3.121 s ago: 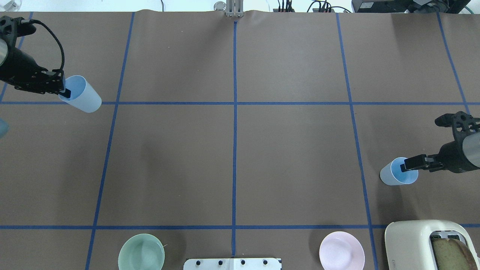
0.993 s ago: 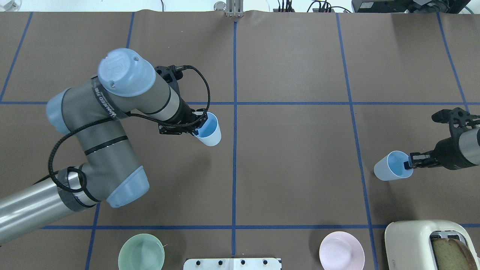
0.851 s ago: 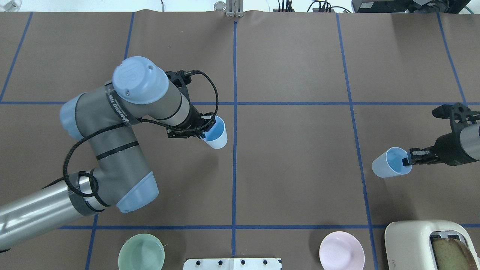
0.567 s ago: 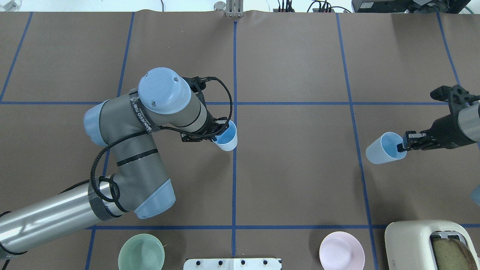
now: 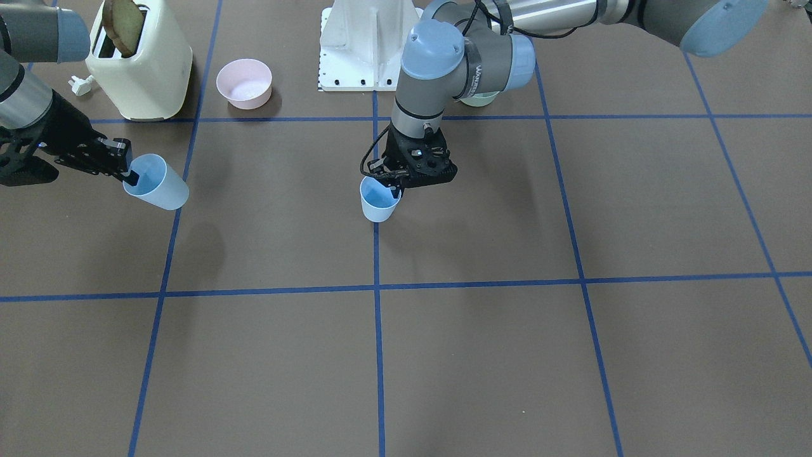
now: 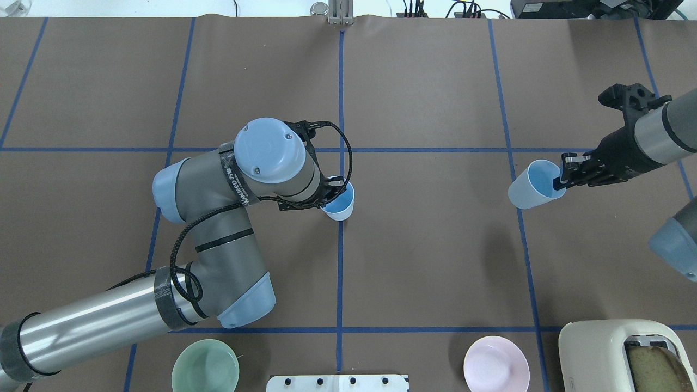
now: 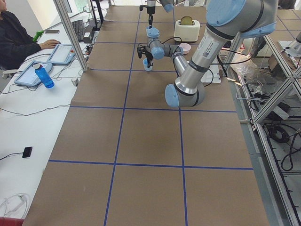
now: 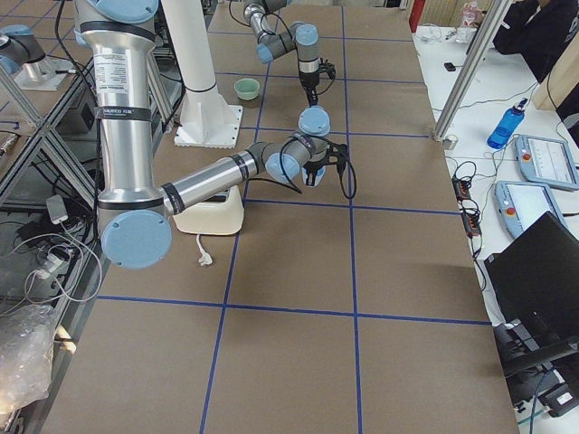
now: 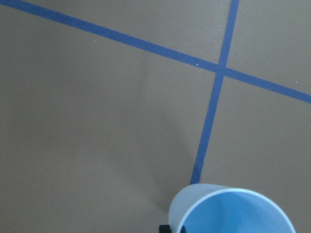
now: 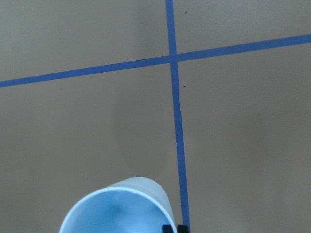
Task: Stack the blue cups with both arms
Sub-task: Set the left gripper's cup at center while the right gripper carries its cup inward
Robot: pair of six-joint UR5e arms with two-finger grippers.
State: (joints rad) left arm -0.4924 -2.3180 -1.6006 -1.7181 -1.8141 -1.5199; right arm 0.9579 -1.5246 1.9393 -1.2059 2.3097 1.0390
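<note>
- Pale-blue plastic, two cups, both in hand. The left cup (image 6: 342, 204) is upright at the centre tape line (image 6: 340, 261), low over the table (image 6: 435, 256). Can't tell if its base touches.
- The left gripper (image 6: 329, 197) is clamped on that cup's rim, one finger inside the wall, one outside.
- The right cup (image 6: 529, 186) is airborne and tilted, its mouth toward the right gripper (image 6: 558, 183). It's well apart from the left cup, w/ its shadow on the table off to one side.
- The right gripper is pinched on the rim the same way, w/ a finger inside.
- My read: left parks the base cup at centre, right carries its cup over to nest.
- Risks from here:
  - The right cup arrives tilted, so its base catches the left cup's rim and tips it.
  - The left finger inside the rim blocks nesting. If left doesn't let go and clear first, the right cup jams on it.
  - A rim pinch on smooth, tapered plastic may let the cup swivel or slip mid-carry.
  - If left releases above the table, the cup may drop and topple.
  - The left arm's bulk sits near centre, so the approach is tight for the right arm.
</note>
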